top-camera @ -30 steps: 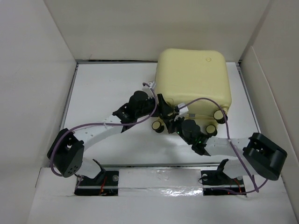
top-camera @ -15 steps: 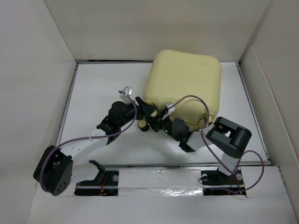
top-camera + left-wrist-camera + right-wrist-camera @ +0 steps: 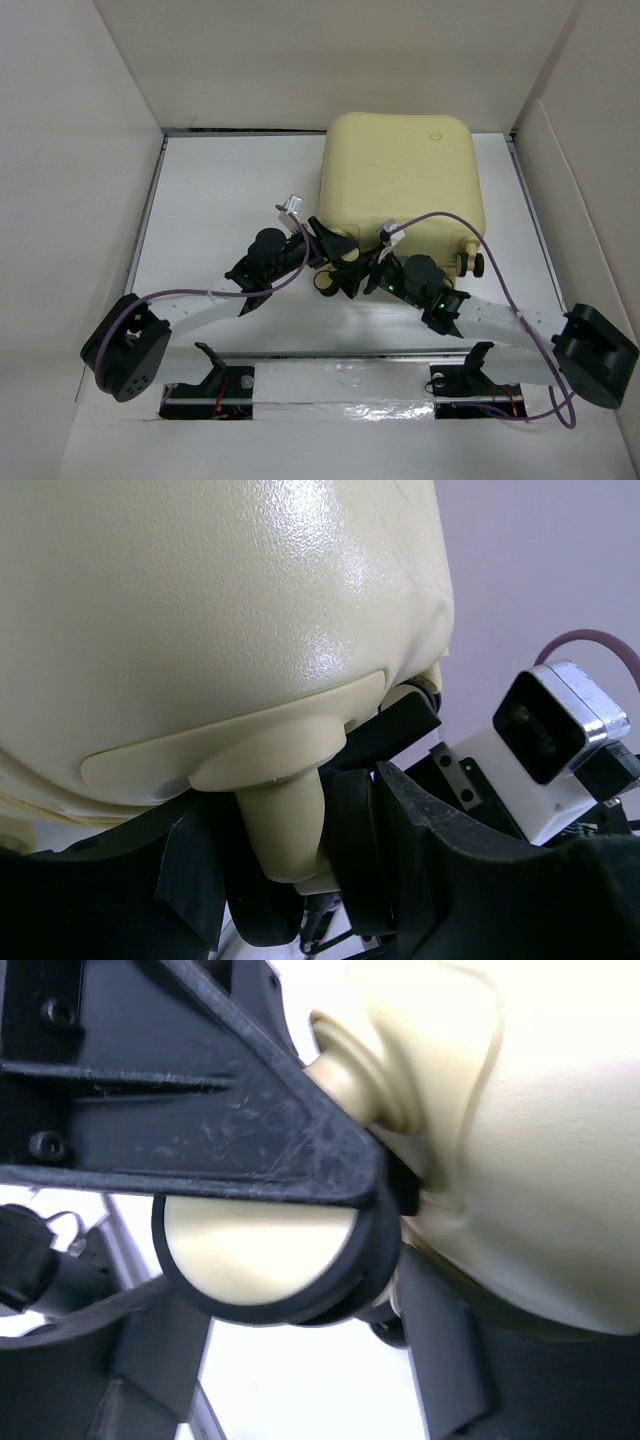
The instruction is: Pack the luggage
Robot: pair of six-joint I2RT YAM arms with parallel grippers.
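White table (image 3: 215,190) | suitcase (image 3: 400,175) just beyond both grippers, turned back square | left gripper (image 3: 335,245) clamps a wheel (image 3: 290,830) | right gripper (image 3: 355,280) just released, jaws apart | shell closed, packing seems nearly done

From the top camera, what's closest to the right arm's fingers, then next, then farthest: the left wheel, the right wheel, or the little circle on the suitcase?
1. The left wheel, right beside the right arm's fingers.
2. The right wheel, at the near right corner of the luggage.
3. The little circle, far back on its top.
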